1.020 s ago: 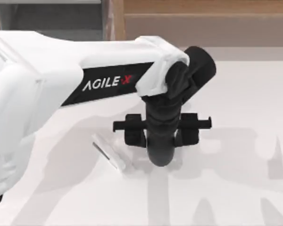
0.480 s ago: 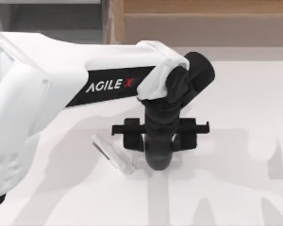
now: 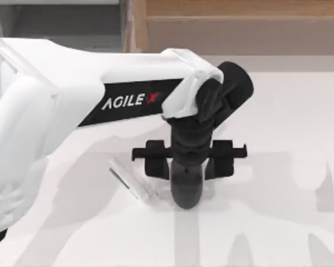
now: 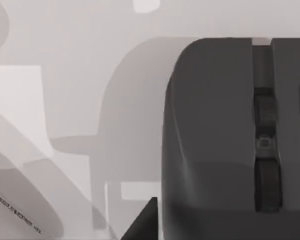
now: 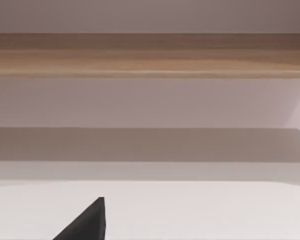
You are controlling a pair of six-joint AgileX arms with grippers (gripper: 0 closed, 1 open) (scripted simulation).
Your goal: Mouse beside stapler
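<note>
The dark mouse [image 3: 186,189] sits low under the left gripper [image 3: 187,183], near the middle of the white table [image 3: 278,111], with the white stapler [image 3: 129,179] just beside it on the table's left side. In the left wrist view the mouse [image 4: 230,135] looks very close, scroll wheel visible; whether the fingers pinch it or have spread, I cannot tell. By my judgement the placing is nearly done: what remains is letting go, if not already done, and lifting away. The right arm is parked. The left arm [image 3: 100,94] reads "AGILE X"; small print on the stapler [image 4: 15,205] is unreadable
</note>
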